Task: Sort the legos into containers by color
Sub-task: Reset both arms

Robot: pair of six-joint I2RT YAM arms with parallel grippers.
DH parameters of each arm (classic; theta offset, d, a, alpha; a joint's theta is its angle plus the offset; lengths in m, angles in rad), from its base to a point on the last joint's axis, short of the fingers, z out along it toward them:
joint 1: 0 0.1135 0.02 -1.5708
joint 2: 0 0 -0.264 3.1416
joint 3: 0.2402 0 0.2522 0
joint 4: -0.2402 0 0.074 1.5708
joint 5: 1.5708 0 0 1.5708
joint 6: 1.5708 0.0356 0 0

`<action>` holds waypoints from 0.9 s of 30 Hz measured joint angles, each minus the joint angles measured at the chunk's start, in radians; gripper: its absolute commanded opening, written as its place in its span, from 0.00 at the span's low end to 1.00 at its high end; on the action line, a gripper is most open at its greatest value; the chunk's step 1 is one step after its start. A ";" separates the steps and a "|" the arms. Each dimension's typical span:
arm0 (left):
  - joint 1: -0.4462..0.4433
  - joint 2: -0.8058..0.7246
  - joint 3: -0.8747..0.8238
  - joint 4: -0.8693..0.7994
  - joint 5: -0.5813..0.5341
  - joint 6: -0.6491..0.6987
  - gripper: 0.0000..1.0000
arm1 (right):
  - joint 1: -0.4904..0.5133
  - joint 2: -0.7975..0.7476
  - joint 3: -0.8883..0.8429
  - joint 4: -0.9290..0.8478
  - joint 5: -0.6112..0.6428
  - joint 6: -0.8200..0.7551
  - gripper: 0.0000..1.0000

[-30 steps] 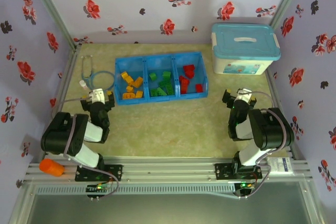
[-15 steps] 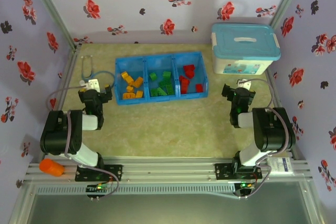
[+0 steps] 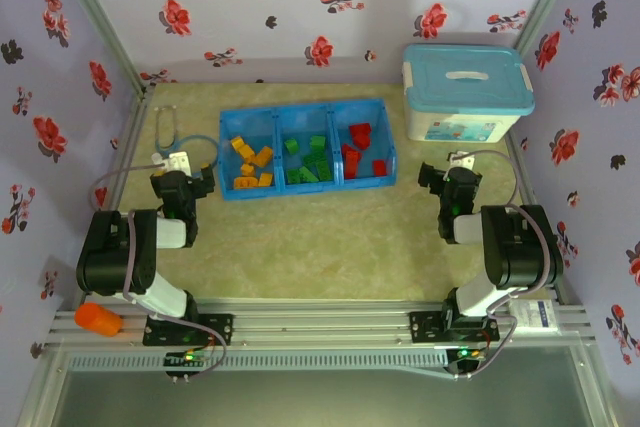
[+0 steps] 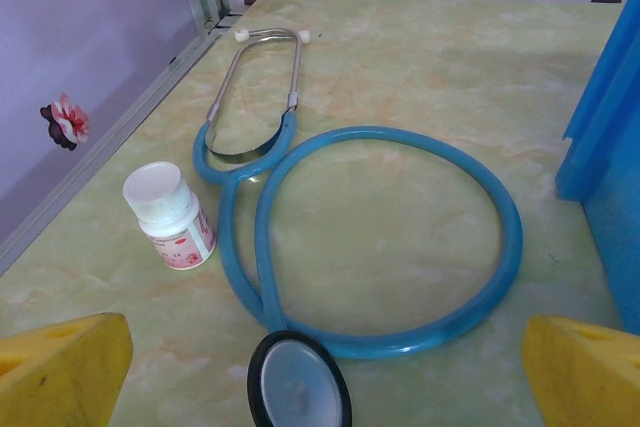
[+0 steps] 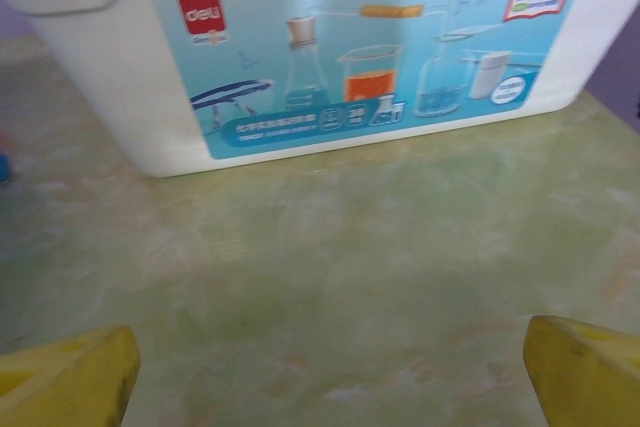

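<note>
— Where are the small studded plastic bricks [image 3: 308, 165]?
— Sorted in the low bright blue plastic tray [image 3: 300, 108]: orange-yellow left, green middle, red right.
— And the jaws?
— Both pairs spread wide, holding nothing. The left jaws sit over the blue stethoscope [image 4: 511, 237] on the worktop, and the right jaws face the white storage box [image 5: 380, 67].

Black robot arms sit folded low; left gripper [image 3: 182, 180] and right gripper [image 3: 450, 180] show yellow-tipped jaws spread wide.

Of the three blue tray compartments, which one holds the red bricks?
The rightmost compartment, nearest the white storage box, holds the red bricks. The green bricks lie in the middle one and the orange-yellow bricks in the leftmost.
</note>
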 measured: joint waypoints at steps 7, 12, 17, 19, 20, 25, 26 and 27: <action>0.000 0.000 0.000 0.000 0.000 0.000 1.00 | -0.013 0.000 0.000 -0.006 -0.058 0.000 0.99; 0.000 0.000 0.000 0.000 0.000 0.000 1.00 | -0.013 0.000 0.000 -0.007 -0.066 0.000 0.99; 0.000 0.000 0.000 0.000 0.000 0.000 1.00 | -0.013 0.000 0.000 -0.011 -0.069 0.000 0.99; 0.000 0.000 0.000 0.000 0.000 0.000 1.00 | -0.013 0.000 0.000 -0.012 -0.069 0.000 0.99; 0.000 0.000 0.000 0.000 0.000 0.000 1.00 | -0.013 0.000 0.000 -0.013 -0.069 0.000 0.99; 0.000 0.000 0.000 0.000 0.000 0.000 1.00 | -0.013 0.000 0.000 -0.013 -0.069 0.000 0.99; 0.000 0.000 0.000 0.000 0.000 0.000 1.00 | -0.013 0.000 0.000 -0.013 -0.069 0.000 0.99; 0.000 0.000 0.000 0.000 0.000 0.000 1.00 | -0.013 0.000 0.000 -0.013 -0.069 0.000 0.99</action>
